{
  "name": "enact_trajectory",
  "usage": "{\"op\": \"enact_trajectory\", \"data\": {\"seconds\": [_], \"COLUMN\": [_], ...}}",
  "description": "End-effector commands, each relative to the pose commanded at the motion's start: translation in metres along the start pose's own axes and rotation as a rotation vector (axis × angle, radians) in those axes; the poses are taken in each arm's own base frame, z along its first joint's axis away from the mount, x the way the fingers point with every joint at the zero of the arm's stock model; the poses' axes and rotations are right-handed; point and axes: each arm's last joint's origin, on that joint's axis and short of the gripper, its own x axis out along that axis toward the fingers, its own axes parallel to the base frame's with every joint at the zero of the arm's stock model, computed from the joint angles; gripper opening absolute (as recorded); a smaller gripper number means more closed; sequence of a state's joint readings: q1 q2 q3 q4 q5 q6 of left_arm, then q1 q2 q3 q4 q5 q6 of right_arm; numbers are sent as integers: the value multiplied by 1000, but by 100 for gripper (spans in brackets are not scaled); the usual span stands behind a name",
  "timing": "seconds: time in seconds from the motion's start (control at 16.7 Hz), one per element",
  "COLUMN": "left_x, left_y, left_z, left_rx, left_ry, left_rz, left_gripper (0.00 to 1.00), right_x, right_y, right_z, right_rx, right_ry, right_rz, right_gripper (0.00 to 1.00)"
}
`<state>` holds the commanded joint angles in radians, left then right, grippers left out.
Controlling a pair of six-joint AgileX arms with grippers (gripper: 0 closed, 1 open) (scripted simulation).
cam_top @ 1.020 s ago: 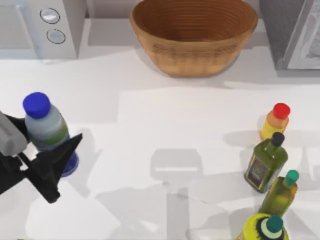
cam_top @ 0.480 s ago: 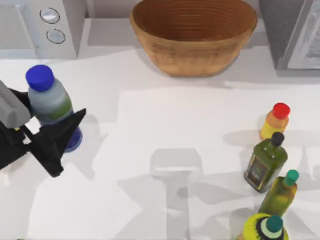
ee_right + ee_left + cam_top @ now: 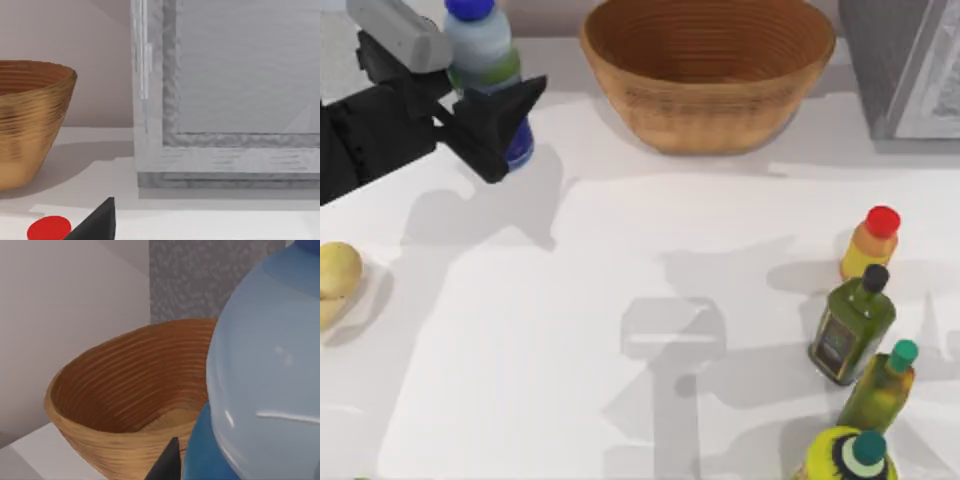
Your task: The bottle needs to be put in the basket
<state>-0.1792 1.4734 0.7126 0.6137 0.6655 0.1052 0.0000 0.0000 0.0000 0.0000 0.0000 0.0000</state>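
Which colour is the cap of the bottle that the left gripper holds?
Blue. The bottle in the left gripper shows its cap best in the top view.

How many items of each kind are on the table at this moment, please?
Bottles: 4, namely the red-capped yellow-orange bottle, black-capped dark green bottle, teal-capped olive bottle, teal-capped yellow bottle.
Round woven wicker baskets: 1
Pale yellow rounded items: 1
Total: 6

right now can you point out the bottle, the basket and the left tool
bottle (image 3: 485,45): top view, on its pale upper body below the blue cap
basket (image 3: 705,105): top view, on its outer woven wall
left tool (image 3: 480,105): top view, midway between its dark fingertips, which are shut on the bottle
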Motion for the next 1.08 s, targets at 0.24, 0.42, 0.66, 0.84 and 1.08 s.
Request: {"op": "enact_trajectory", "data": {"seconds": [0.24, 0.42, 0.66, 0.84, 1.08], "left_x": [60, 105, 155, 183, 203], "left_y": [19, 26, 26, 21, 15], "left_z": [31, 51, 75, 87, 94], "left_rx": [4, 7, 10, 11, 9], "left_ry": [3, 2, -4, -6, -4], "left_rz": [4, 12, 26, 35, 41], "left_gripper": [0, 0, 0, 0, 0], "right_x": [0, 0, 0, 0, 0], "right_y": [0, 0, 0, 0, 0], "right_z": [0, 0, 0, 0, 0], "right_rx": [0, 0, 0, 0, 0], "right_ry": [0, 0, 0, 0, 0], "right_rz": [0, 0, 0, 0, 0], "right_gripper": [100, 100, 100, 100, 100]}}
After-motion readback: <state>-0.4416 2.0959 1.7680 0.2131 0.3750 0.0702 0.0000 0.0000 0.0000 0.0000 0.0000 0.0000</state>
